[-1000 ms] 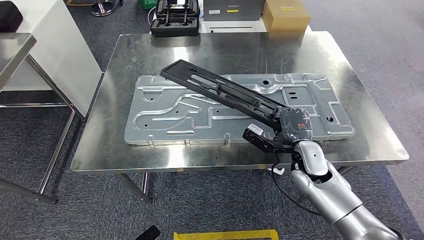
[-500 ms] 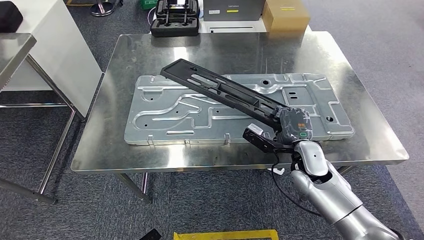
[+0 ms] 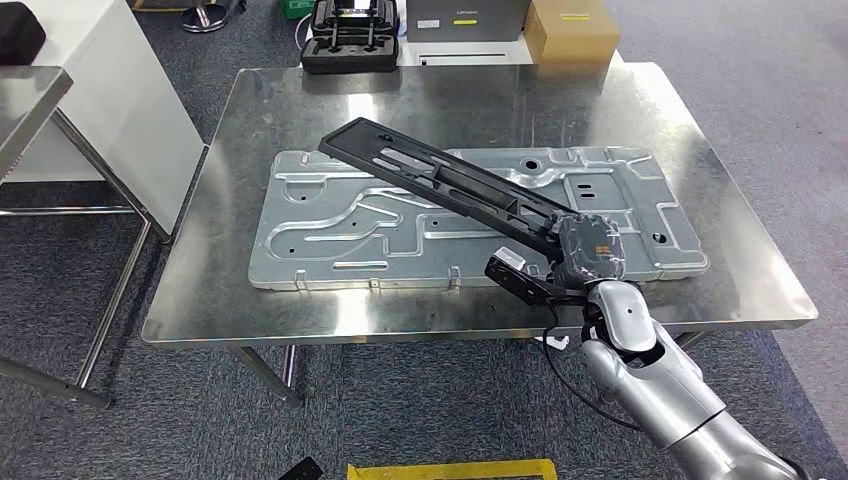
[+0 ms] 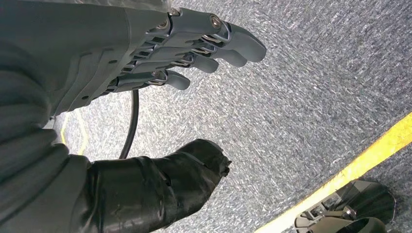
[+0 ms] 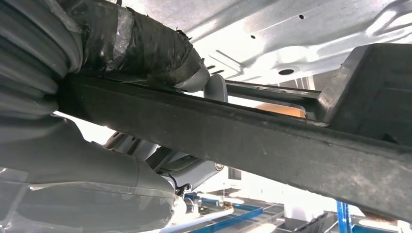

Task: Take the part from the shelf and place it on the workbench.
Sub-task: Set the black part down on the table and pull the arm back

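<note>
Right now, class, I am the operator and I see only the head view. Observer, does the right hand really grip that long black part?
Observer: Yes. In the right wrist view the right hand wraps the black part, thumb on one side.
Operator: What lies beyond the part there?
Observer: The ribbed metal panel, close behind it.
Operator: And the left hand?
Observer: The left hand hangs over grey carpet, fingers apart, holding nothing.
Operator: Anything else down there?
Observer: A yellow floor line.
</note>
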### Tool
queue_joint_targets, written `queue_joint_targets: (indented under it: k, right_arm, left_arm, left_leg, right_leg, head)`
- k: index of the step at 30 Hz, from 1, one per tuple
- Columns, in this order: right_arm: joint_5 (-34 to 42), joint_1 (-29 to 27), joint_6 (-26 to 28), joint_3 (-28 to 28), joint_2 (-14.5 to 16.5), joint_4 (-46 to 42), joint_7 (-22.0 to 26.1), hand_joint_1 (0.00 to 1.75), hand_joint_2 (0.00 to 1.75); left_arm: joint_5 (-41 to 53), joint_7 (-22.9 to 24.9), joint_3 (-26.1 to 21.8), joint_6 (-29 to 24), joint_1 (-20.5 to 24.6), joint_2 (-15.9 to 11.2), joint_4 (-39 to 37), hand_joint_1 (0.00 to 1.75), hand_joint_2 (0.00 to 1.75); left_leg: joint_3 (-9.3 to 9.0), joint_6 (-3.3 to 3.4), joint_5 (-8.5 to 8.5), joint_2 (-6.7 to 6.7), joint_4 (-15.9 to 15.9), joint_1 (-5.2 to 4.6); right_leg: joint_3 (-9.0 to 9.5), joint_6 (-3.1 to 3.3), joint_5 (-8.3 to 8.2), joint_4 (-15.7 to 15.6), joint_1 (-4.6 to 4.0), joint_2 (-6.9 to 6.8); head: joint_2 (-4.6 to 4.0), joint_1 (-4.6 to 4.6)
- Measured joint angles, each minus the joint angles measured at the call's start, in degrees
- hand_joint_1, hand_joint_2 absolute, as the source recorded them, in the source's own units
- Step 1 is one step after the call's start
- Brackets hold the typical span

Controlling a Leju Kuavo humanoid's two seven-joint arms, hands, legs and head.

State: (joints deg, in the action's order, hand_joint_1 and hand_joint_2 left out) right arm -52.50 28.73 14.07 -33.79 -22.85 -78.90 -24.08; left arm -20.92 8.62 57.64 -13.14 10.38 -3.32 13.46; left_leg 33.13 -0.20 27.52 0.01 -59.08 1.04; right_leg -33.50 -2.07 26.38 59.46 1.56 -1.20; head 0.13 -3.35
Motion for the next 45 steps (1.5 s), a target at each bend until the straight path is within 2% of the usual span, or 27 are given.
queue_joint_targets:
  k: [45]
  right_arm:
    - [-0.7, 0.0, -0.7, 0.0, 0.0, -0.1, 0.0, 1.75, 1.75]
  left_arm:
    - [0.0, 0.1, 0.0, -1.3, 0.5, 0.1, 0.0, 0.00, 1.75]
  left_leg:
    - [-0.01, 0.00, 0.00, 0.01, 0.0, 0.00]
  right_leg:
    - [0.00, 0.03, -0.02, 0.0, 0.00, 0.01]
  head:
    - [0.00, -0.02]
